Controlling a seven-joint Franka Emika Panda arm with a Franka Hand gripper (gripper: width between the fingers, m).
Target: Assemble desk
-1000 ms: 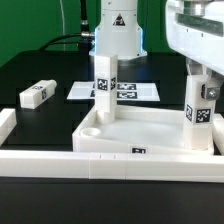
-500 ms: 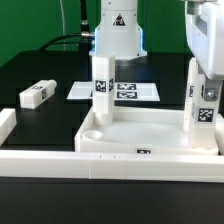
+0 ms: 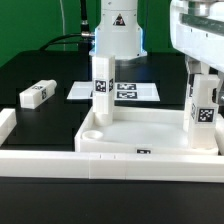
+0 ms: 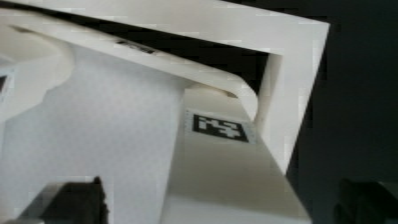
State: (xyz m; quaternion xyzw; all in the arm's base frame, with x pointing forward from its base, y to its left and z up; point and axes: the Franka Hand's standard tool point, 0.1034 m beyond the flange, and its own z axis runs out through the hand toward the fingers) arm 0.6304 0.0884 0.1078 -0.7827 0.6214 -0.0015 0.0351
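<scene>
Gripper (image 3: 203,78) straddles the upright leg (image 3: 203,114) at the tabletop's (image 3: 150,128) near corner on the exterior view's right. I'd hold that leg plumb and seat it straight down into the corner, with no side load. The fingers (image 4: 71,203) are open, not clamped on it, and the wrist view seems to show a dark gap on one side. The leg's foot is hidden behind the tabletop's rim.
</scene>
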